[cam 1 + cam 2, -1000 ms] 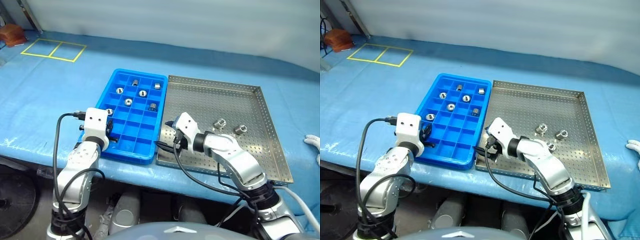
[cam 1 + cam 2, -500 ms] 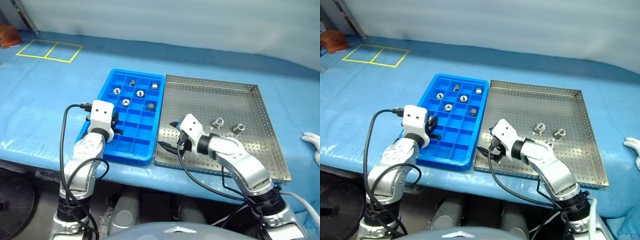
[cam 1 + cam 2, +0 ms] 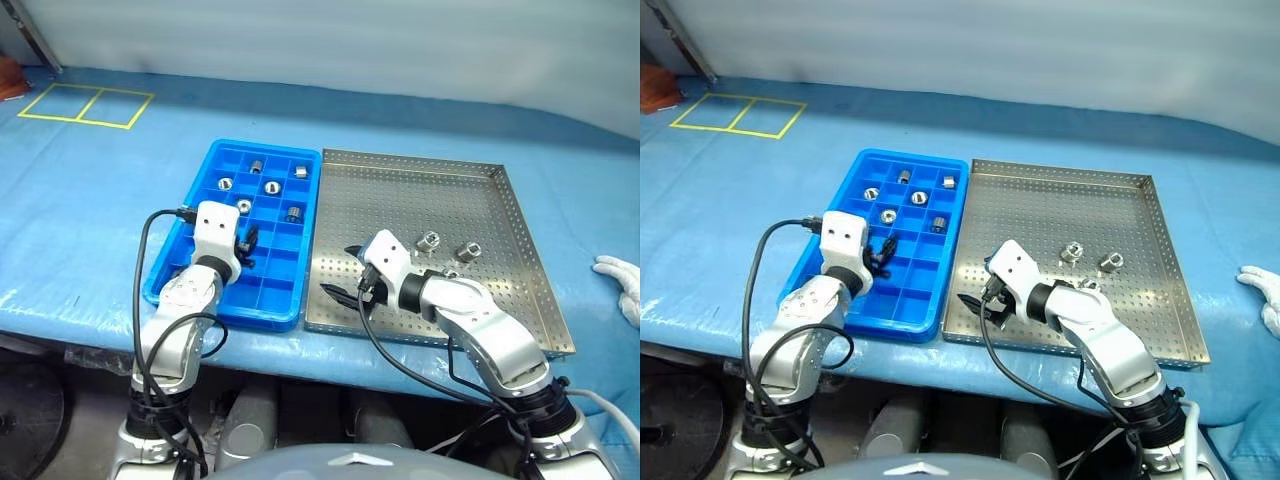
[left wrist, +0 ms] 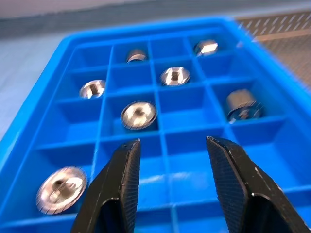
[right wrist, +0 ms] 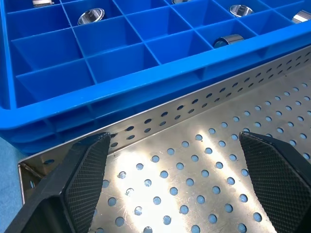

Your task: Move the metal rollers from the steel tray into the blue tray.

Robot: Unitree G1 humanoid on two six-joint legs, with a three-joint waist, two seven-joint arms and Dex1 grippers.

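Observation:
The blue tray [image 3: 250, 316] lies left of the steel tray [image 3: 400, 195], side by side. Several metal rollers sit in the blue tray's far compartments, e.g. [image 3: 271, 187], [image 4: 139, 114], and one [image 4: 60, 188] lies nearer its left edge. Three rollers [image 3: 429, 241], [image 3: 467, 251] rest on the steel tray's right half. My left gripper [image 4: 172, 143] hovers level over the blue tray's middle rows, open, nothing between its fingers. Over the steel tray's near left corner my right gripper [image 5: 173, 141] stands open wide and empty, pointing at the blue tray's wall.
Both trays rest on a table under a blue sheet [image 3: 90, 220], close to its front edge. Yellow tape squares [image 3: 75, 103] mark the far left. A person's white-gloved hand [image 3: 622, 288] lies at the right edge.
The view has shifted. My left gripper has moved right over the blue tray, and its fingers have parted. The right gripper has stayed in place, open.

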